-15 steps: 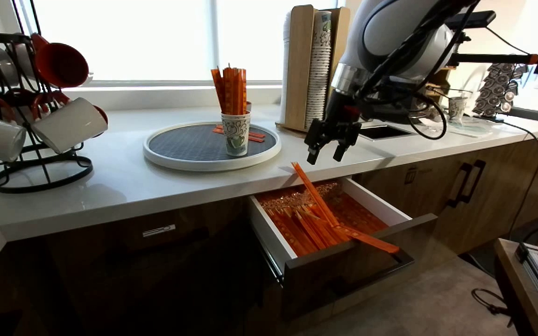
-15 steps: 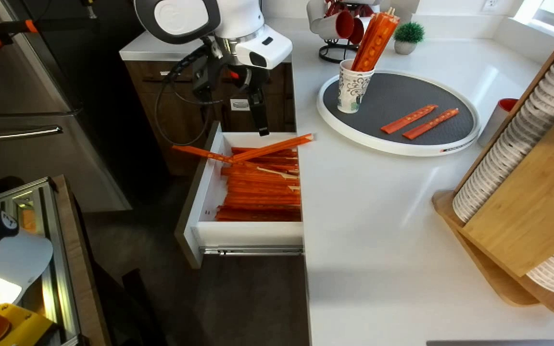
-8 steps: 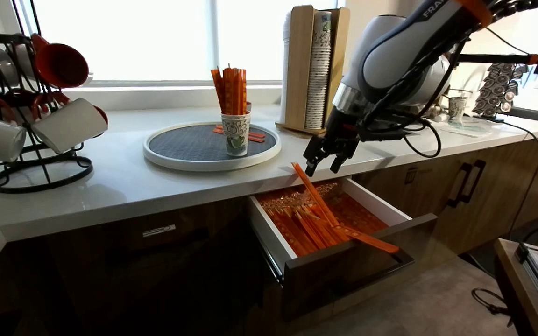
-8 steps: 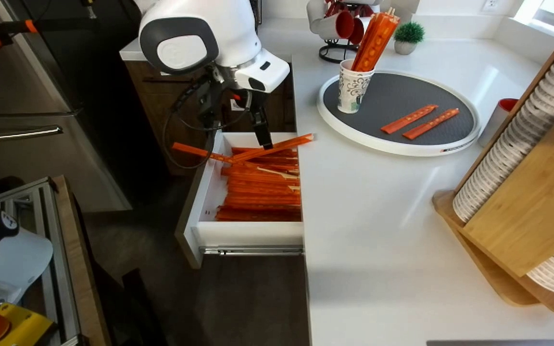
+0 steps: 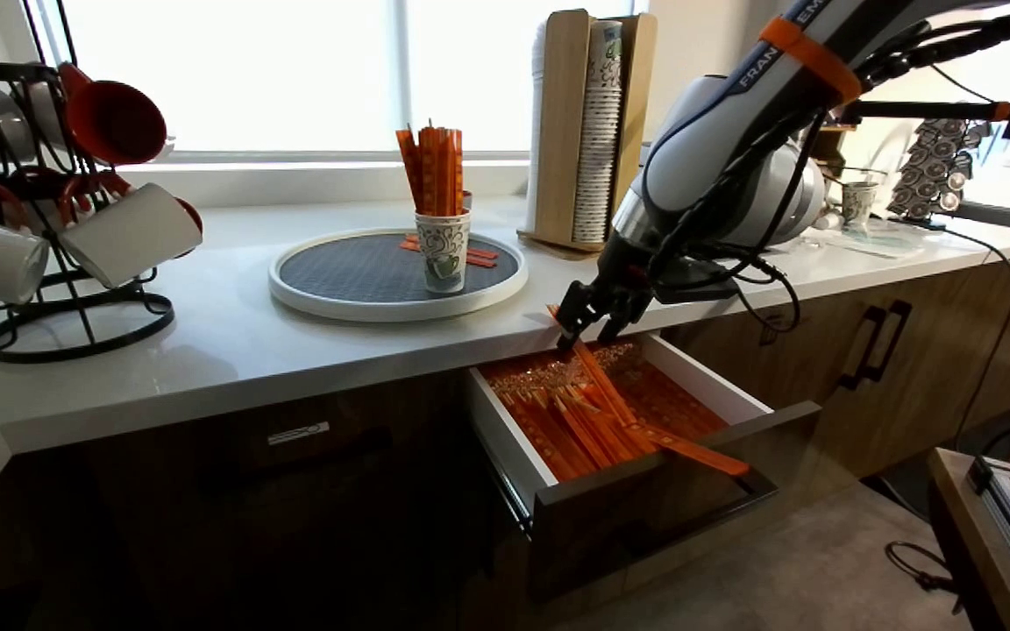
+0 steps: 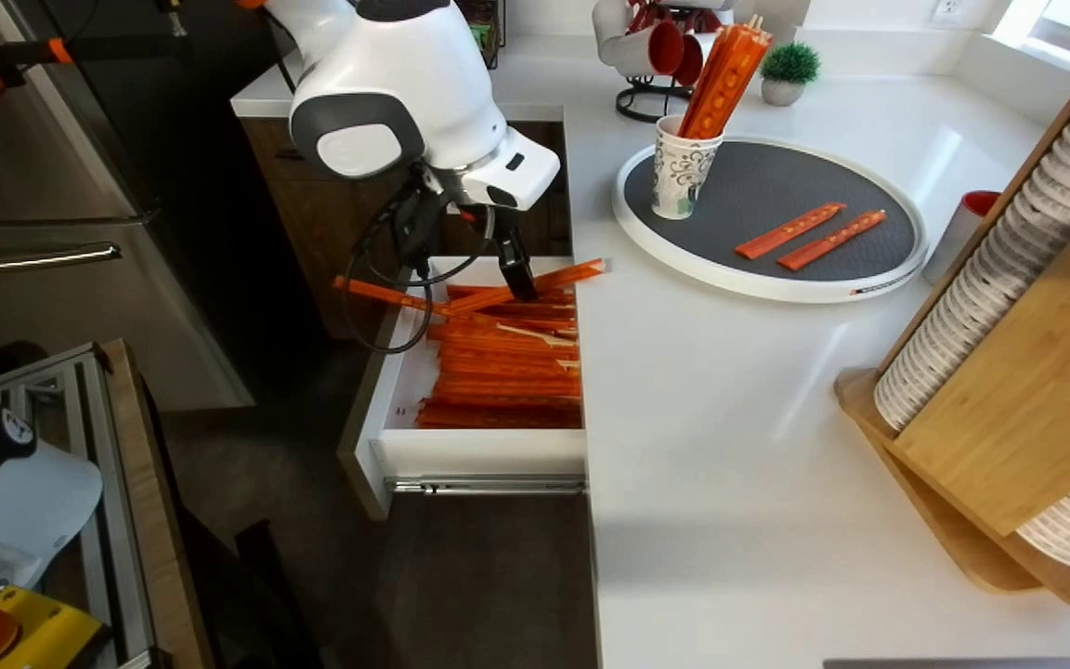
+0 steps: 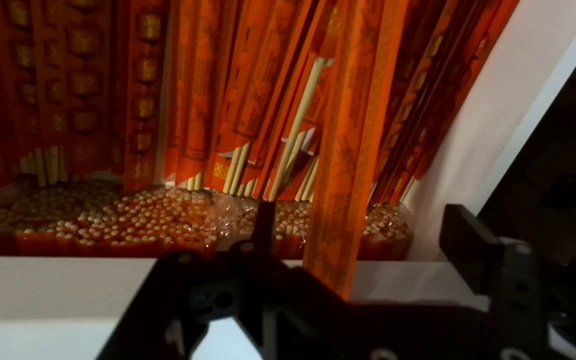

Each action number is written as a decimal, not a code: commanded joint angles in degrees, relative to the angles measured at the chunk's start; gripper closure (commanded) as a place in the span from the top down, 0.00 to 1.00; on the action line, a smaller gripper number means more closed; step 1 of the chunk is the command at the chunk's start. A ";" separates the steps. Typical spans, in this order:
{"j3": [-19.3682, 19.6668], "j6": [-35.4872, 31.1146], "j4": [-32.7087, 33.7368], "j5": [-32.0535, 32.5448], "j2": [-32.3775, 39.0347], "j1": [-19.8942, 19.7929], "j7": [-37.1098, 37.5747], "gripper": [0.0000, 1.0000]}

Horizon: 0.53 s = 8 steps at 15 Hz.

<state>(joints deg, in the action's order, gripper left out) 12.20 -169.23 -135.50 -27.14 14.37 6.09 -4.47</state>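
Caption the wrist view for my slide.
Spread fingers flank an orange chopstick packet over an open drawer of wrapped chopsticks.

Black wire rack (image 5: 75, 357) stood on the white desk (image 6: 730, 446), seen in both exterior views; tilted mugs (image 5: 132, 235) hung from it, some showing red interiors. Upright wooden holder (image 5: 563, 131) carried stacked paper cups (image 5: 598, 140) near a bright window (image 5: 277, 79). In an exterior view: green plant (image 6: 789, 63) in a grey pot (image 6: 782, 92); steel refrigerator (image 6: 61, 307).

in an exterior view, a mug rack (image 5: 75, 358) stands left of the tray (image 5: 338, 272), a paper-cup dispenser (image 5: 562, 131) right; on the tray, a paper cup (image 5: 444, 252); nearer, below the gripper (image 5: 586, 340), chopstick packets (image 5: 579, 429) in the drawer (image 5: 507, 429).
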 commanded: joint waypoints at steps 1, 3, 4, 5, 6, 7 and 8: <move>-2.99 -2.15 1.90 -3.62 2.78 -2.46 -3.77 0.54; -3.74 -2.08 2.47 -3.92 3.58 -3.31 -4.57 0.37; -3.89 -1.97 2.63 -3.85 3.84 -3.63 -4.77 0.30; -4.08 -1.92 2.78 -3.80 4.08 -3.99 -4.96 0.24; -4.32 -1.92 2.95 -3.75 4.36 -4.37 -5.16 0.23; -4.46 -1.89 3.02 -3.68 4.57 -4.67 -5.33 0.21; -4.69 -1.88 3.09 -3.71 4.76 -4.99 -5.52 0.20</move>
<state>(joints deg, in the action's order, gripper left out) 9.04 -169.94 -133.16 -29.16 17.73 2.65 -8.01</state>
